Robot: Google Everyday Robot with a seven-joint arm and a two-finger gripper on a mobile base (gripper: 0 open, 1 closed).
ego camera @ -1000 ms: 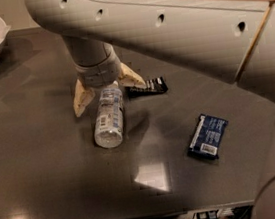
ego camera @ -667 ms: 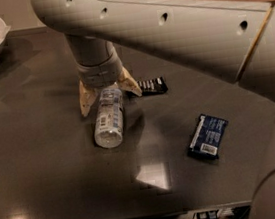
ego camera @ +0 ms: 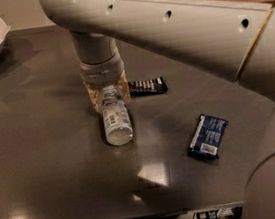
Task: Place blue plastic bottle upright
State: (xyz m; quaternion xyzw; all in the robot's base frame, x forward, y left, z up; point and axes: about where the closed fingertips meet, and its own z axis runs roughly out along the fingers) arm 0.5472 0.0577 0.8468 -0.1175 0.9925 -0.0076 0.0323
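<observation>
On the bench (ego camera: 48,158), left of center, the blue plastic bottle (ego camera: 117,125) lies flat. Its long axis runs from the tool (ego camera: 109,96) toward the camera, and the tool is closing around its cap end.

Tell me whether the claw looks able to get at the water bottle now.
Likely yes. The claw sits right over the cap end of the bottle, lying on its side on the table. The black packet and blue packet lie off to one side, out of the way.
</observation>
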